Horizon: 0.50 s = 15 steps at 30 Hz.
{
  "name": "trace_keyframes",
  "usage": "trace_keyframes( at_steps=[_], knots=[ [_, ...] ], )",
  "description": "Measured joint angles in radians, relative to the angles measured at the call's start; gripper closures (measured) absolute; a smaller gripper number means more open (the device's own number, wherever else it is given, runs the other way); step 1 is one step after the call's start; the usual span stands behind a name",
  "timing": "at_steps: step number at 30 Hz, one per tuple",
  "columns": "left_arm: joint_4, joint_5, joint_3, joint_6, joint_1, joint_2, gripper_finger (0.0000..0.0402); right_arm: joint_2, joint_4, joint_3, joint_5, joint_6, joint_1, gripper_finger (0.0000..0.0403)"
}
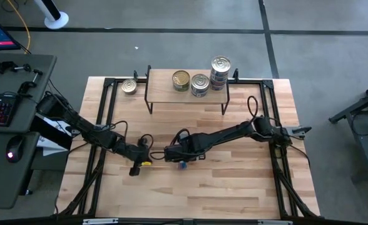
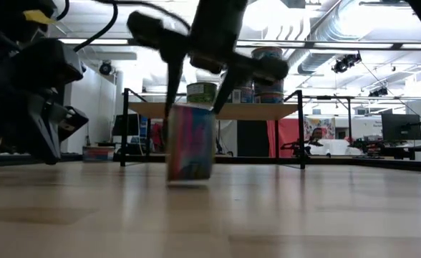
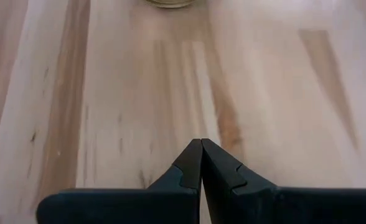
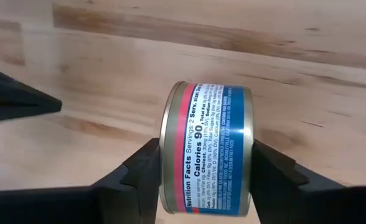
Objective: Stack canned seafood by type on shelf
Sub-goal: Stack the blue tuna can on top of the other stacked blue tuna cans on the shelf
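From my seat, the near half of the plank tabletop lies bare, giving me open room right up to its near edge. At mid-table my right gripper has its two fingers pressed against the flat ends of a blue-and-pink tin held on its side. Just to its left, the left gripper hangs low with its fingertips shut together on nothing. Between the grippers and the shelf runs a clear strip of table. At the far edge the shelf carries a gold-lidded tin, a silver-lidded tin and a taller stack of tins toward its right end. One lone tin sits on the table just beside the shelf's left legs.
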Motion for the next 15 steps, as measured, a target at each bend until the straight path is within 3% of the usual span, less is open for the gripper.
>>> trace_keyframes(
  at_steps=[10, 15],
  knots=[
    [0.092, 0.011, 0.0, 0.014, 0.038, 0.0, 0.0401, -0.122, -0.448, 0.027, 0.022, -0.049, 0.081, 0.0231],
    [0.105, 0.011, 0.001, -0.001, 0.103, 0.0, 0.0401, -0.145, -0.505, -0.04, -0.084, -0.245, 0.089, 0.0231]
  ],
)
